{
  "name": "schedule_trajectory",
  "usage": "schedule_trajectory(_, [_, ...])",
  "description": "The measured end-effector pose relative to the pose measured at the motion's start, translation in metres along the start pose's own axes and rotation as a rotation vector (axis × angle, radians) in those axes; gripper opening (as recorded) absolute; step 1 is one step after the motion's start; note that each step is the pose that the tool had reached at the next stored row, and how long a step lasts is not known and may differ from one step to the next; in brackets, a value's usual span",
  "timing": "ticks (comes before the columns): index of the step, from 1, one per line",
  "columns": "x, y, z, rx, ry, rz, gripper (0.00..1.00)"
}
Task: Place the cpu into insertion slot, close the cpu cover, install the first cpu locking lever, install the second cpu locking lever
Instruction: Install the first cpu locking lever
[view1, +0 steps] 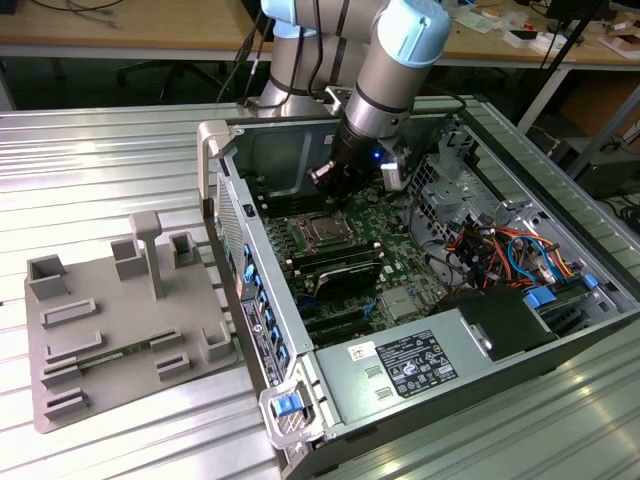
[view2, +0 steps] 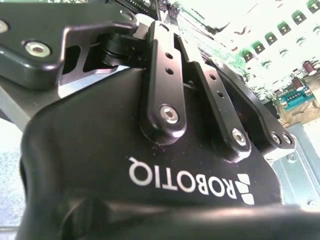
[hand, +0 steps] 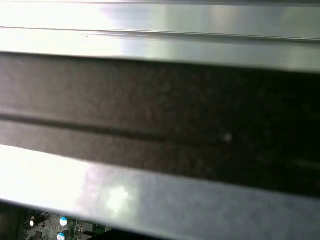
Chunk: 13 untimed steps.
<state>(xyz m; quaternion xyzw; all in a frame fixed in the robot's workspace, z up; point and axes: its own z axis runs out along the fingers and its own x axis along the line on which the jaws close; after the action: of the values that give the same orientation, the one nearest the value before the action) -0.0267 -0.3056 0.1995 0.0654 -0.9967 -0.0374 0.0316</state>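
The cpu (view1: 326, 231) lies flat in the insertion slot (view1: 309, 219) on the green board (view1: 395, 262), inside the open computer case (view1: 480, 330). Its grey metal top faces up, framed by the slot's silver rim. Whether the cpu cover is folded down over it or is standing open, I cannot tell, and the locking levers are too small to make out.

The gripper (view1: 326, 186) hangs just above the slot, on its far side, tipped down toward the board; the cpu sits just below and slightly toward the case's near side. The jaws are pressed together.

Around the slot, the black memory slots (view1: 340, 268) lie on the near side. To the exterior view's right sit a grey drive cage (view1: 437, 186) and a tangle of cables (view1: 505, 250), close to the arm's wrist. The power supply (view1: 405, 365) fills the near corner. A grey fixture tray (view1: 110, 320) rests on the table, well apart.
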Motion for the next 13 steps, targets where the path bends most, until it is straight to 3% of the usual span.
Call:
schedule_trajectory(3, [0.0000,0.0006,-0.0021,-0.0018,-0.0020,0.000,0.11])
schedule_trajectory(8, [0.0008,0.0003,-0.0112,-0.0003,-0.0010,0.000,0.11])
schedule_trajectory(13, [-0.0001,-0.0119,-0.0121,-0.0011,0.0025,0.000,0.11])
